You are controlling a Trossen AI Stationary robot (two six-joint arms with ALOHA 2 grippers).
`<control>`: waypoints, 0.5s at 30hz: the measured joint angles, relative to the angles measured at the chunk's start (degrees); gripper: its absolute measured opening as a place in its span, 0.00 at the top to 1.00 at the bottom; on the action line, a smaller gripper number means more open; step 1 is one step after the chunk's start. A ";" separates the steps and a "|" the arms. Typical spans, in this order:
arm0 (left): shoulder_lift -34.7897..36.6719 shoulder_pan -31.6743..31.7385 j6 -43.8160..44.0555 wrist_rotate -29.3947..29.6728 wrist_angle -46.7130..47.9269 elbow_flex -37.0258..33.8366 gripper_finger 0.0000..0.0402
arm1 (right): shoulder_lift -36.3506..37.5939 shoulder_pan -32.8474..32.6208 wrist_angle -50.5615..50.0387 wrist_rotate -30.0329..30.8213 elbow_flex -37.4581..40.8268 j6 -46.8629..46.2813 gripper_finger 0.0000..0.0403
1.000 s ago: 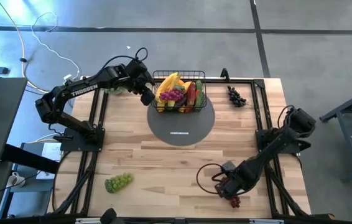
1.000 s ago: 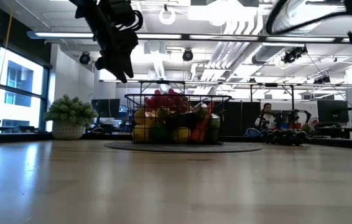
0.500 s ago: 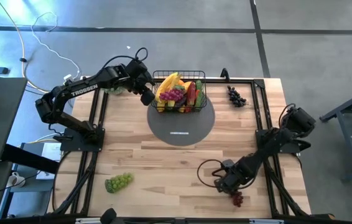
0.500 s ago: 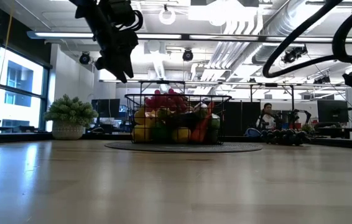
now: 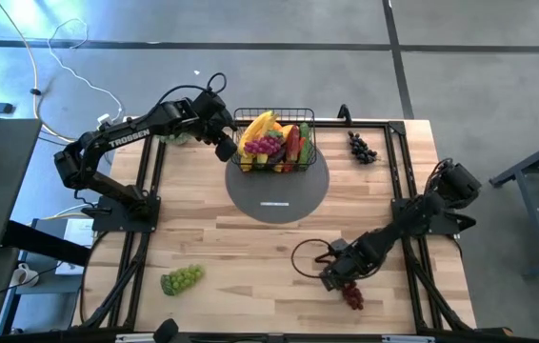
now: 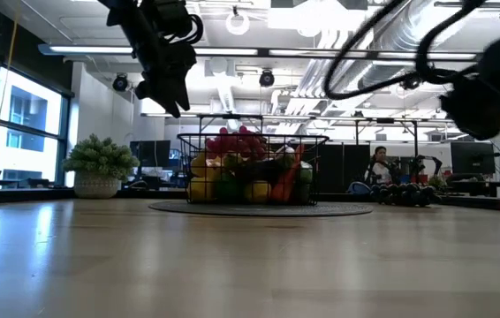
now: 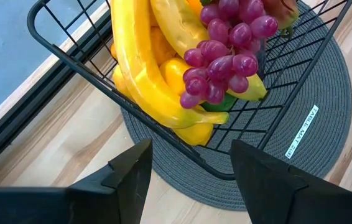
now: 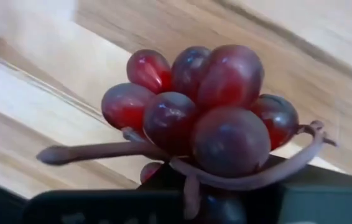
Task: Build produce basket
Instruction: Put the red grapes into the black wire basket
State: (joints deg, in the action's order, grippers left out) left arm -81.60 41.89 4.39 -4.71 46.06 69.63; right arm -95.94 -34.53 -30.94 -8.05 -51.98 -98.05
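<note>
Your basket (image 5: 275, 143) sits on the round mat (image 5: 279, 191) at the tabletop's (image 5: 241, 248) far edge, heaped with bananas (image 7: 145, 68) and purple grapes (image 7: 226, 53). Your left gripper (image 5: 224, 145) hangs just beside its left wall, fingers partly open. At the near right, your right gripper (image 5: 334, 277) holds the red grapes (image 8: 207, 118). Green grapes (image 5: 181, 278) lie near left, dark grapes (image 5: 362, 147) far right.

Right end effector (image 5: 338, 279) with red grapes (image 5: 352, 296), now farther left.

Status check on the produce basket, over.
Left gripper open, hovering beside the basket. Right gripper shut on red grapes, near table front. Green grapes, dark grapes still out. Path clear.
</note>
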 joint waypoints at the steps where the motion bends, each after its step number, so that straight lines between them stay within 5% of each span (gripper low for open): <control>1: 0.00 0.00 0.10 0.00 0.00 0.00 0.48 | 0.00 0.83 -0.01 -0.01 -0.28 1.46 0.97; 15: 0.00 0.00 1.44 -0.01 0.01 0.00 0.48 | 0.00 16.25 0.37 2.64 -8.04 27.25 0.99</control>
State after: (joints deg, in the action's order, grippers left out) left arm -81.60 41.89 5.83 -4.72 46.08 69.63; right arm -95.94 -18.28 -30.57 -5.41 -60.02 -70.81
